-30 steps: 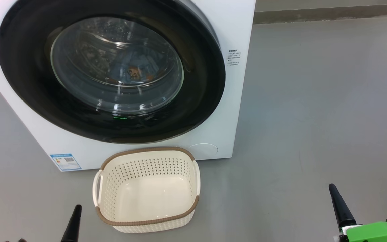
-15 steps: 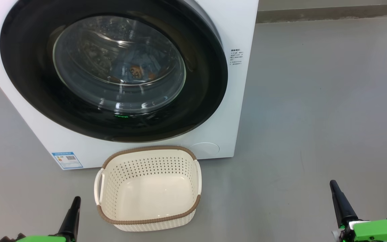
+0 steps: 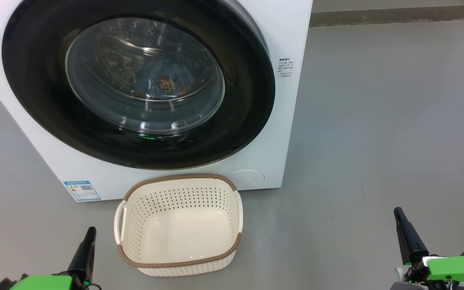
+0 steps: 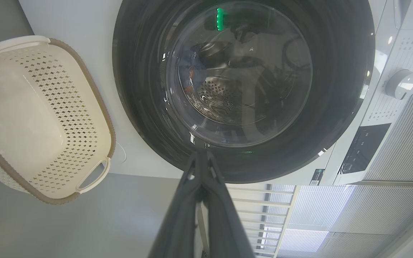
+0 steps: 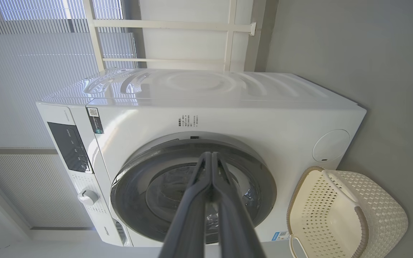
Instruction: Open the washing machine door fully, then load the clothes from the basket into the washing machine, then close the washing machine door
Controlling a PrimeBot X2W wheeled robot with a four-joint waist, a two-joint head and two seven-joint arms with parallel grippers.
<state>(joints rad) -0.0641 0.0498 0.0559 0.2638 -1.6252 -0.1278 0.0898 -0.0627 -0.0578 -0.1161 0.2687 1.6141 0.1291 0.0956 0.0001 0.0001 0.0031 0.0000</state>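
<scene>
The big white front-loading washing machine (image 3: 286, 133) fills the upper left of the head view, standing on a smooth grey floor (image 3: 377, 121). Its large round door (image 3: 240, 121), with a wide glossy black rim and a bulging clear glass window, sits shut against the white front. Through the glass, near the middle of the window, light blue clothes (image 3: 167, 82) with orange-brown prints lie inside the drum. A small blue label sticker (image 3: 82, 190) sits at the machine's lower left corner and a round white cap (image 3: 248, 178) at its lower right.

Just below the machine, at bottom centre, the small cream-white perforated plastic basket (image 3: 177, 197) with a brown rim and two side handles stands upright on the floor. It is close to the machine's front, and its smooth bottom shows bare.

The left gripper (image 3: 90, 231) rises from the lower left corner, just left of the basket and apart from it. In the left wrist view its two long dark fingers (image 4: 188, 200) are pressed together on nothing. The right gripper (image 3: 397, 211) stands at the lower right over the floor, well apart from the basket. In the right wrist view its fingers (image 5: 199, 200) are likewise clenched on nothing.
</scene>
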